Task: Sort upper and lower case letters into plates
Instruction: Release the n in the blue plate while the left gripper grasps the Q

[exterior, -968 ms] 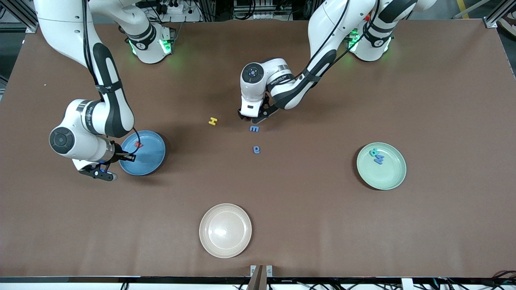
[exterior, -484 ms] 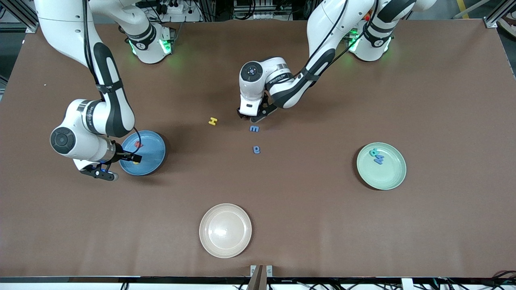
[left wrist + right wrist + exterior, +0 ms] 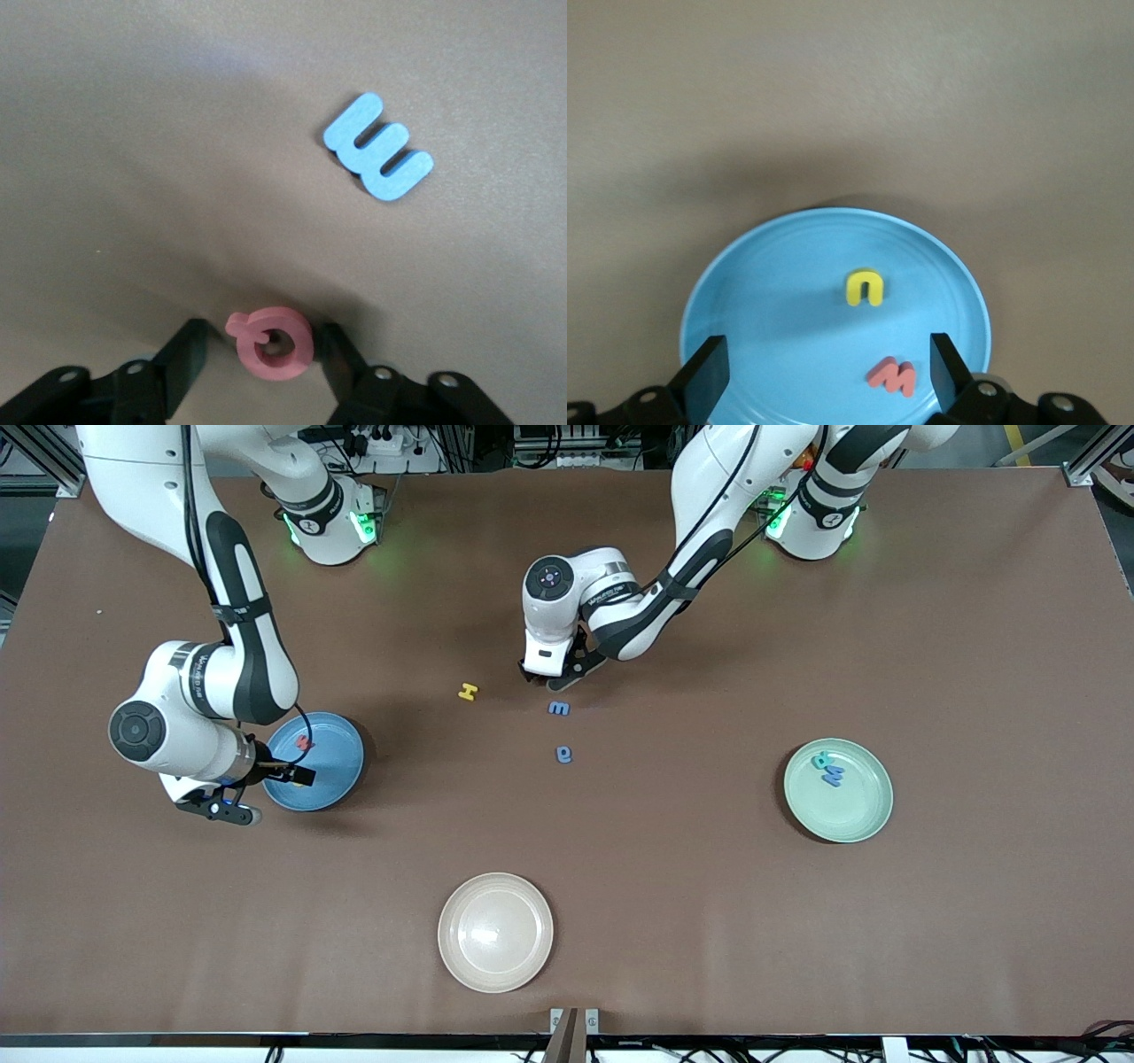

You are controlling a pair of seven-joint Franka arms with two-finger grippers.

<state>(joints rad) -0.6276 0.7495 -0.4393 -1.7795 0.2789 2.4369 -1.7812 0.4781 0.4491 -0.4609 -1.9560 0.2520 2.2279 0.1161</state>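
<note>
My right gripper [image 3: 298,771] is open, just above the blue plate [image 3: 341,757]. A yellow letter [image 3: 866,289] and a red M [image 3: 892,376] lie in that plate [image 3: 771,292]. My left gripper [image 3: 263,336] is closing on a pink-red round letter [image 3: 276,343], just above the table's middle [image 3: 547,679]. A blue m [image 3: 558,708] lies close by and also shows in the left wrist view [image 3: 376,149]. A blue e [image 3: 564,754] and a yellow H [image 3: 468,692] lie on the table. The mint plate [image 3: 855,815] holds a teal letter [image 3: 824,761] and a blue letter [image 3: 833,777].
A cream-beige plate [image 3: 495,932] sits near the table edge closest to the front camera. The brown table top [image 3: 709,921] spreads between the plates.
The yellow letter has left my right gripper and now lies in the blue plate. My left gripper has closed partway around the pink-red letter.
</note>
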